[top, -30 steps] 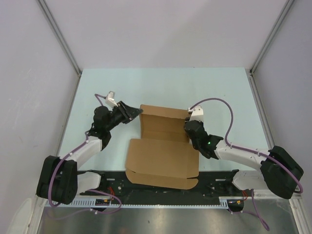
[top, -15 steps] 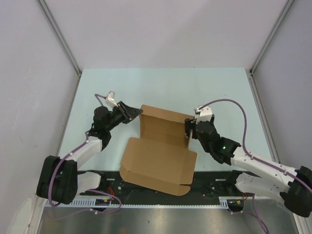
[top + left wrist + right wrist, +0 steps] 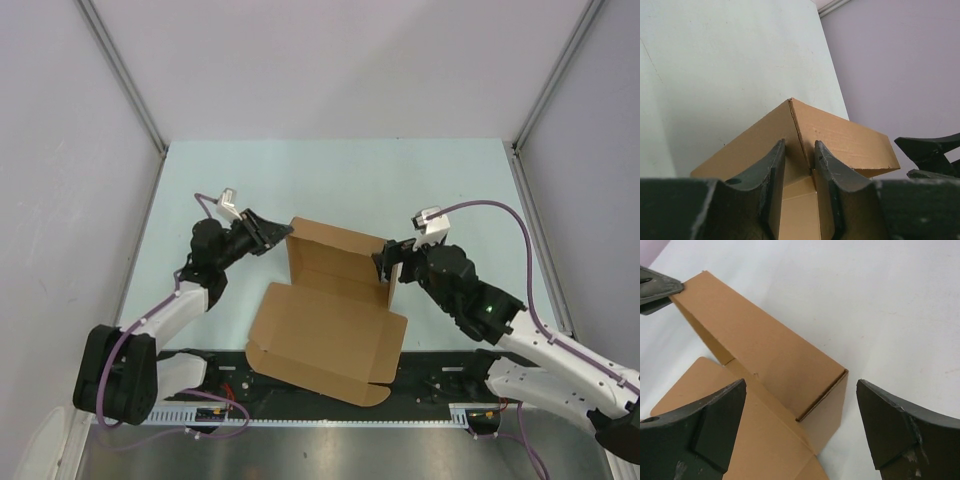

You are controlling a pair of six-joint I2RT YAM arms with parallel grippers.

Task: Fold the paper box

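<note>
The paper box (image 3: 330,330) is plain brown cardboard, partly folded. Its back wall and two side walls stand up, and the wide lid panel lies flat toward the arms. My left gripper (image 3: 283,233) is shut on the box's back left corner; in the left wrist view its fingers (image 3: 775,165) pinch either side of the corner edge (image 3: 795,125). My right gripper (image 3: 388,265) hangs open just off the back right corner. In the right wrist view that corner (image 3: 832,390) sits between the wide-spread fingers (image 3: 715,420), touching neither.
The pale table (image 3: 330,175) is fenced by grey walls on the left, back and right. A black rail (image 3: 440,385) with cables runs along the near edge, and the box's front flap overlaps it.
My right gripper has opened wide, let go of the box's right wall and drawn back to the right. The flat front panel has swung slightly left. The left gripper holds still.
</note>
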